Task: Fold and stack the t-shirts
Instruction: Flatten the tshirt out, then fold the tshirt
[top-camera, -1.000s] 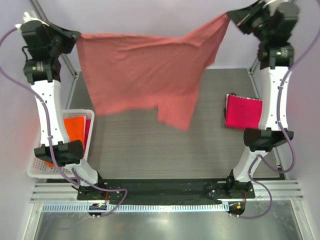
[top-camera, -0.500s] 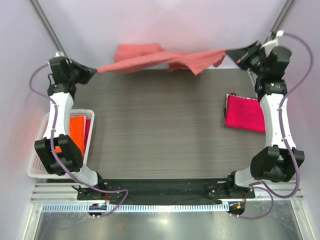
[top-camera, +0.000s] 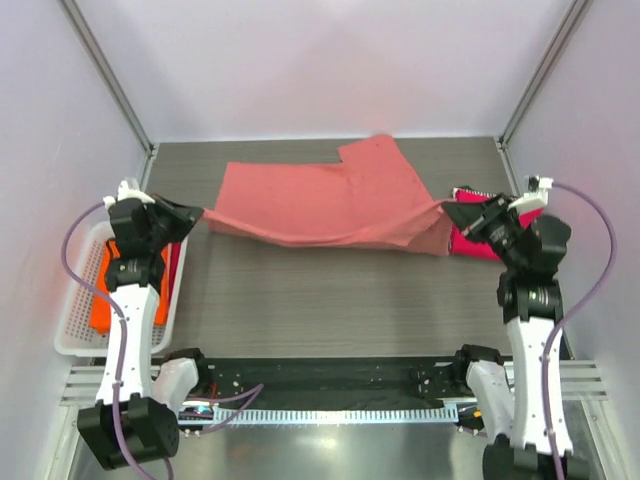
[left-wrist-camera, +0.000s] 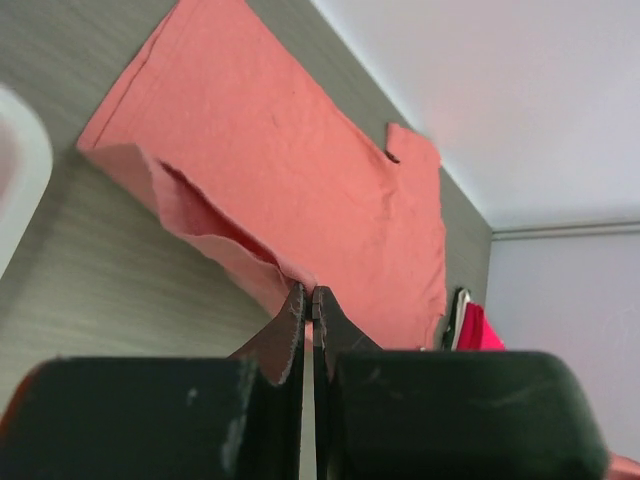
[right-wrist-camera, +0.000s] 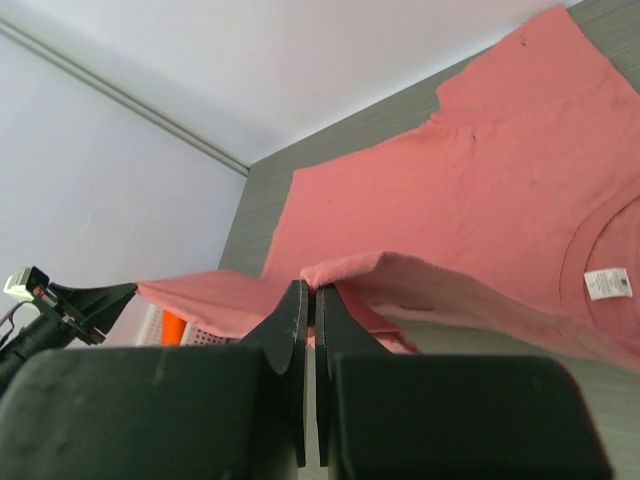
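Observation:
The salmon-pink t-shirt (top-camera: 320, 200) lies spread across the back half of the table, its near edge held up between both grippers. My left gripper (top-camera: 199, 213) is shut on the shirt's left end; in the left wrist view (left-wrist-camera: 308, 292) cloth (left-wrist-camera: 300, 170) is pinched at the tips. My right gripper (top-camera: 447, 208) is shut on the shirt's right end; in the right wrist view (right-wrist-camera: 312, 290) it pinches a fold of the shirt (right-wrist-camera: 470, 200). A folded magenta t-shirt (top-camera: 472, 245) lies at the right, partly under the right gripper. A bright orange t-shirt (top-camera: 108, 290) sits in the basket.
A white lattice basket (top-camera: 75, 335) stands at the left table edge beside the left arm. The enclosure walls stand close on three sides. A white label (right-wrist-camera: 606, 283) shows inside the shirt's collar.
Both grippers have come down and toward the near side from high at the back. The salmon-pink shirt went from hanging in the air to lying mostly flat on the table.

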